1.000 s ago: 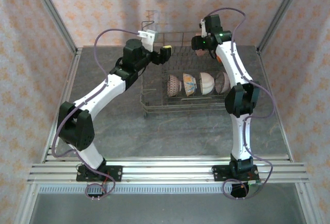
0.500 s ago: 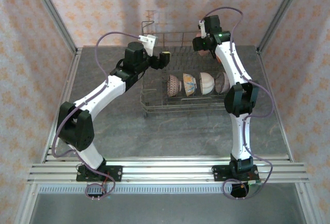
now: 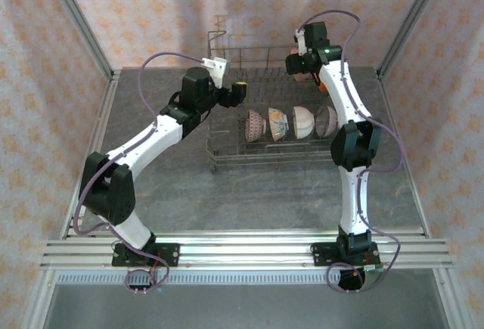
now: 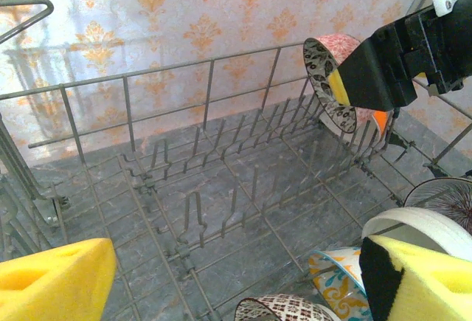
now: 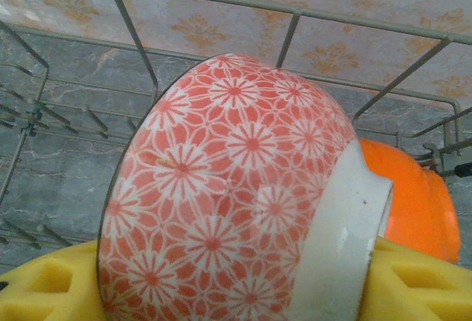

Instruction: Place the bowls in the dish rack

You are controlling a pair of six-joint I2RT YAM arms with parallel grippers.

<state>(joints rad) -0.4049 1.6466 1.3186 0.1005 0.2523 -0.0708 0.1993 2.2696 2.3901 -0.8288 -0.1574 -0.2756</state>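
Your right hand [image 3: 301, 66], gripping the red-flowered bowl [image 5: 221, 188], is at the back of the dish rack [image 3: 265, 158], ready to seat it.

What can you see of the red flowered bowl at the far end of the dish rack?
The bowl is small and round, seemingly glazed ceramic. Its outside is red-orange with white daisy-like flowers, its foot ring plain white, and its inside shows a dark pattern on white. It is tipped on edge, gripped between the yellow foam pads of the right gripper, at the far right corner of the dish rack. A bright orange bowl sits behind it; whether they touch is unclear.
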